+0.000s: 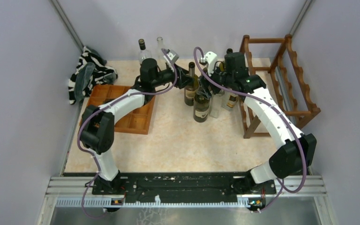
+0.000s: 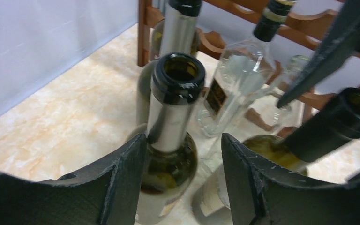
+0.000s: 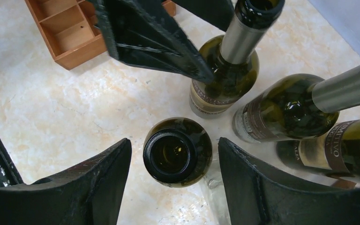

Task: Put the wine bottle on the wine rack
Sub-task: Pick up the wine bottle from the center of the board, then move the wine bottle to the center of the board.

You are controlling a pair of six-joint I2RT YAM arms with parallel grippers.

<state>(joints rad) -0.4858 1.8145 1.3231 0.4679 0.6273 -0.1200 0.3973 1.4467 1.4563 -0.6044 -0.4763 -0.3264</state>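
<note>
Several wine bottles stand together mid-table. My left gripper (image 2: 183,140) is open around the silver-foiled neck of a green wine bottle (image 2: 173,98). That neck rests against the left finger (image 2: 122,178), with a gap to the right one. My right gripper (image 3: 174,140) hangs open over another green bottle (image 3: 177,152), its open mouth between the fingers with gaps on both sides. From above, the grippers meet over the bottle cluster (image 1: 198,96). The dark wooden wine rack (image 1: 306,89) stands at the right, seen behind the bottles (image 2: 309,21), and no bottle shows on it.
An orange-brown compartment tray (image 1: 140,119) lies at the left under my left arm. A black-and-white cloth (image 1: 86,75) sits at the back left. Two clear bottles (image 1: 143,51) stand by the back wall. A clear bottle (image 2: 239,79) and more green ones (image 3: 286,105) crowd the grippers.
</note>
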